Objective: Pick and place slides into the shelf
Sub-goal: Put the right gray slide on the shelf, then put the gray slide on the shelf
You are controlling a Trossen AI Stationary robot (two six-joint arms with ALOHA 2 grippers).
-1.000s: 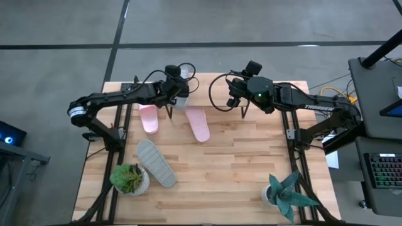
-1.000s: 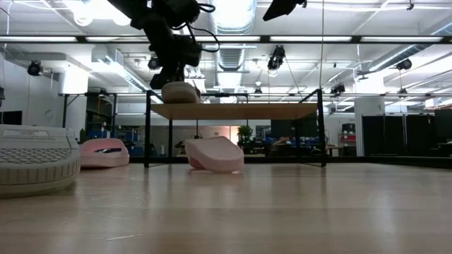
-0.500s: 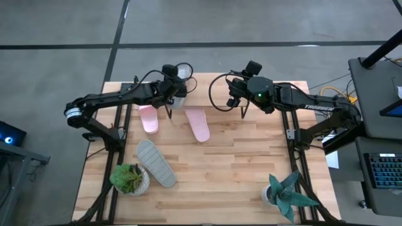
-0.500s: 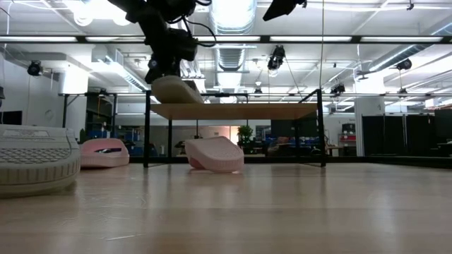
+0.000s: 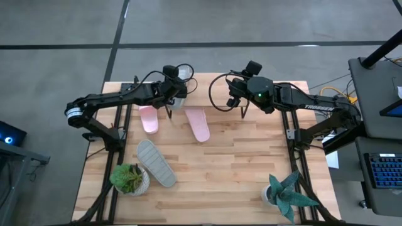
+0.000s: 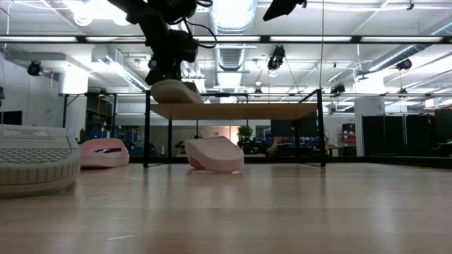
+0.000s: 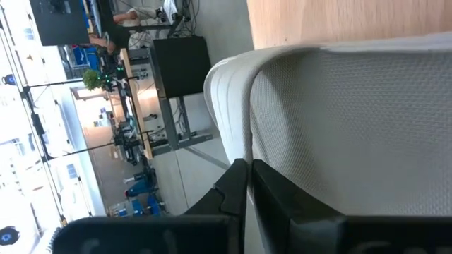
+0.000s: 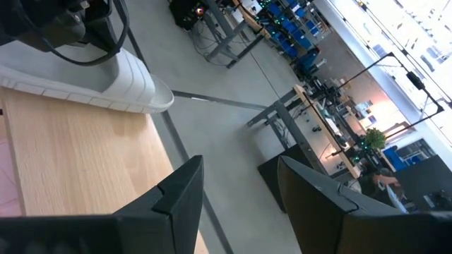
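Wood-planked tabletop (image 5: 239, 169) below, carrying the shelf (image 6: 240, 111) along its far edge: pale plank top on thin black legs.

Under and just in front of that plank, two pink slides (image 5: 148, 118) (image 5: 198, 124), apart from each other. Nearer the front, well away from the shelf, a second grey one (image 5: 156, 163), sole up or down hard to tell.

At the shelf's left end, tilted over the plank, the grey slide (image 6: 176, 91): pale, textured wide strap, ribbed sole edge. Probably light foam, springy rather than stiff, not fragile, a little grippy. Best taken by the strap edge or across the sole's side; likely to swing or sag if pinched at one end only.

Left hand (image 6: 166, 74) pinched narrow on that strap, it seems. Right hand (image 8: 233, 183) partly open and carrying nothing, waiting over the shelf's right part.
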